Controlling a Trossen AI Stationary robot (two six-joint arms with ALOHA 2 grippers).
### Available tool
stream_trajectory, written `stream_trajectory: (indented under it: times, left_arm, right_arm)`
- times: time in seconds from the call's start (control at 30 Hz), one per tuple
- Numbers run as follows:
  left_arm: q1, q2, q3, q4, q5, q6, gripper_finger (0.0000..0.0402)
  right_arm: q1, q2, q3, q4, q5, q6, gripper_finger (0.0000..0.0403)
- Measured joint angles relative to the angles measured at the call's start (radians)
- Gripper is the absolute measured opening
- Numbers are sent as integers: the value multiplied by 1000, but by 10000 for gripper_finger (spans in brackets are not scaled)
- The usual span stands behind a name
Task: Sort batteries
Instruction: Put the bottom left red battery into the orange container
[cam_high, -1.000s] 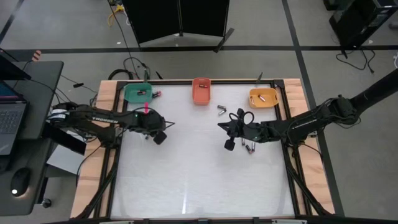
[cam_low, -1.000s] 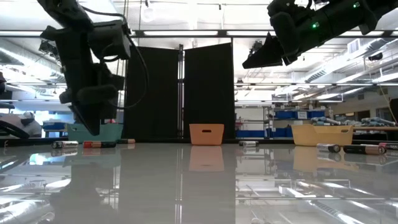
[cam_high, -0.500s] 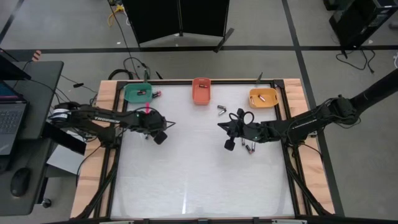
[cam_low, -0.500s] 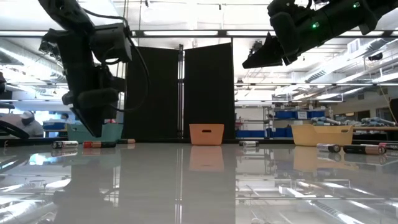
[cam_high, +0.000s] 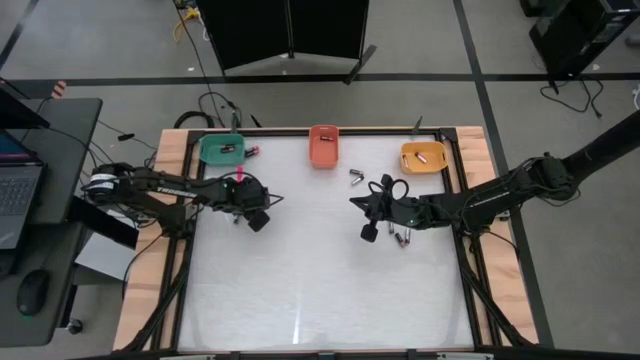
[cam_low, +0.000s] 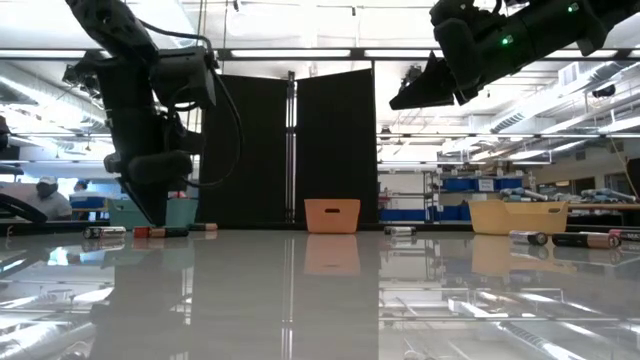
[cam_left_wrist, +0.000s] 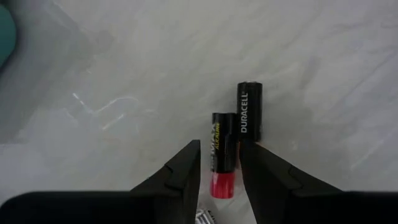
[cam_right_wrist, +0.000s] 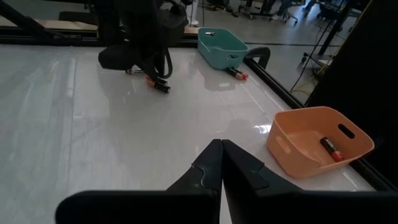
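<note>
In the left wrist view a black battery with a red end (cam_left_wrist: 224, 155) lies on the white table beside a black Duracell battery (cam_left_wrist: 250, 111). My left gripper (cam_left_wrist: 219, 152) is open, low over the table, one finger on each side of the red-ended battery; whether a finger touches it I cannot tell. From above it sits left of centre (cam_high: 240, 192). My right gripper (cam_right_wrist: 221, 149) is shut and empty, held high over the table's right half (cam_high: 357, 205). More batteries lie near it (cam_high: 400, 238) and by the orange bin (cam_high: 355, 176).
Along the far edge stand a teal bin (cam_high: 222, 149), an orange bin (cam_high: 323, 145) and a yellow bin (cam_high: 423, 157), each with a battery inside. Two batteries lie beside the teal bin. The table's near half (cam_high: 320, 300) is bare white surface.
My left gripper has sunk a little toward the batteries beneath it and drifted slightly toward the table's right. The right arm has kept still.
</note>
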Motion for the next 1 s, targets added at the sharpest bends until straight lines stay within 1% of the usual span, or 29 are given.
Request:
stream_trajectory:
  times: [0.3,0.57,0.8,1.0]
  left_arm:
    - [30,2,-3,-1,0,24,122]
    - [30,2,-2,-8,1,23,122]
    - [30,1,-2,-28,14,-24,122]
    - [30,1,-8,-15,17,-27,122]
  right_arm:
    - [0,0,0,0,0,0,20]
    - [0,0,0,-1,0,0,20]
    - [0,0,0,-1,-1,0,20]
    - [0,0,0,-1,-1,0,20]
